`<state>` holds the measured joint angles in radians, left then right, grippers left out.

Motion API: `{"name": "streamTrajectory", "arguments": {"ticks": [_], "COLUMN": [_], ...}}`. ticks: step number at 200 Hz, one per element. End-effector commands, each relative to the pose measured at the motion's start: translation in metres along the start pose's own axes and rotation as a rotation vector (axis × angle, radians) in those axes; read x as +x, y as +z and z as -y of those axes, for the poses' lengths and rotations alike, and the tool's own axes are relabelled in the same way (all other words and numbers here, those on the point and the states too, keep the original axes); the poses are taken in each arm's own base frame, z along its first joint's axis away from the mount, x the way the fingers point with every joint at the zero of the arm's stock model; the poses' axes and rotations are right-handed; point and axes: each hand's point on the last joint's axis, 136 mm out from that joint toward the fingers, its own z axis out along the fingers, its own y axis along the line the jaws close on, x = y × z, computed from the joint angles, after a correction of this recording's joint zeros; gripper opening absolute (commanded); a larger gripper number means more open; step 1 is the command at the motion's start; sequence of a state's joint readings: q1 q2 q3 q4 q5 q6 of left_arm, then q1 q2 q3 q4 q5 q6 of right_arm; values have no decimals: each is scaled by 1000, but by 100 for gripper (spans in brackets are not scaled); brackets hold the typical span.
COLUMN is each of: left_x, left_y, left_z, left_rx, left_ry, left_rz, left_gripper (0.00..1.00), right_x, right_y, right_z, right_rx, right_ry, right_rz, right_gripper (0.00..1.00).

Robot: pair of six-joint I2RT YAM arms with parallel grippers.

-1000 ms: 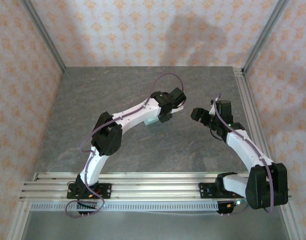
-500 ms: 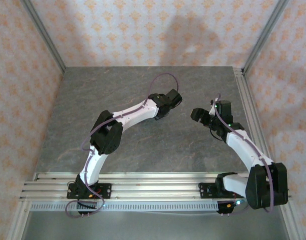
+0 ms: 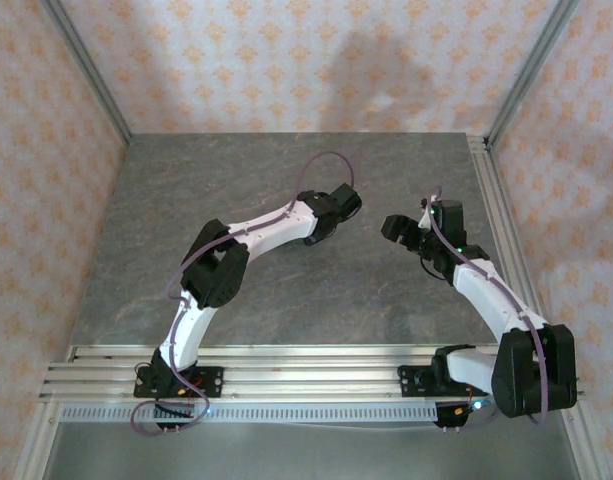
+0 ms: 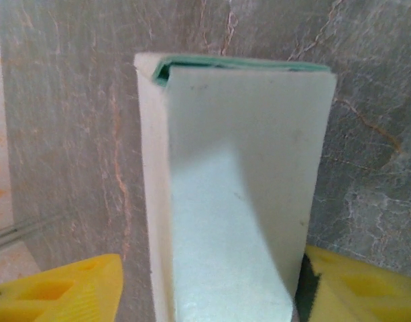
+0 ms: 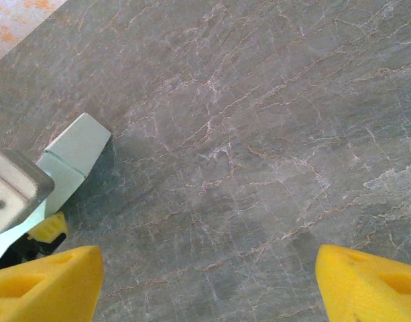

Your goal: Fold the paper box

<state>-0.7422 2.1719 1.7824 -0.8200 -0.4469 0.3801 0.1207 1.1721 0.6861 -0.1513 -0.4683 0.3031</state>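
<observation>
The bench [image 3: 286, 290] is grey, marbled stone, boxed in by orange-patterned wallpaper [image 3: 286, 60], with aluminium posts [image 3: 86, 75] at the far corners and rails [image 3: 306, 360] along the near edge. Mid-bench, the paper box [image 4: 232, 201], folded into a pale mint block, sits between the left fingers [image 4: 71, 288]. They stand open, one clear of its side. Just right of it, the right fingers [image 5: 44, 282] gape wide above the bench.

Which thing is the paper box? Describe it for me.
On the grey marbled table, find the left arm's pincer. Between its yellow fingers stands the paper box: a small rectangular block of pale mint card, unlike the white arms and grey stone.
</observation>
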Motion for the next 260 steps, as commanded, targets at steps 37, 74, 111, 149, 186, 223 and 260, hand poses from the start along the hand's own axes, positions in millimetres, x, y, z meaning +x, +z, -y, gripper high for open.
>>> {"name": "streamTrajectory", "arguments": {"ticks": [37, 74, 111, 149, 186, 223, 260], "left_x": [17, 37, 75, 136, 201, 255, 267], "left_y": [-13, -25, -30, -36, -43, -27, -14], "left_z": [-11, -28, -61, -103, -124, -129, -126], "left_rx": [91, 141, 121, 29, -143, -266, -310], "left_ry": [-181, -388, -670, -935, -1104, -1217, -1227], "left_rz": [73, 160, 248, 333, 397, 401, 525], "left_gripper": [82, 90, 100, 100, 100, 100, 100], "right_x": [-13, -26, -48, -82, -102, -92, -73], "right_y": [0, -5, -13, -29, -35, -16, 6], "right_z": [-4, -4, 8, 36, 75, 108, 126], "right_rx": [-12, 12, 95, 165, 341, 424, 411], "right_ry": [-13, -67, -141, -148, -204, -215, -210], "right_rz": [47, 89, 208, 359, 543, 607, 602], "right_gripper": [83, 86, 95, 99, 99, 99, 100]}}
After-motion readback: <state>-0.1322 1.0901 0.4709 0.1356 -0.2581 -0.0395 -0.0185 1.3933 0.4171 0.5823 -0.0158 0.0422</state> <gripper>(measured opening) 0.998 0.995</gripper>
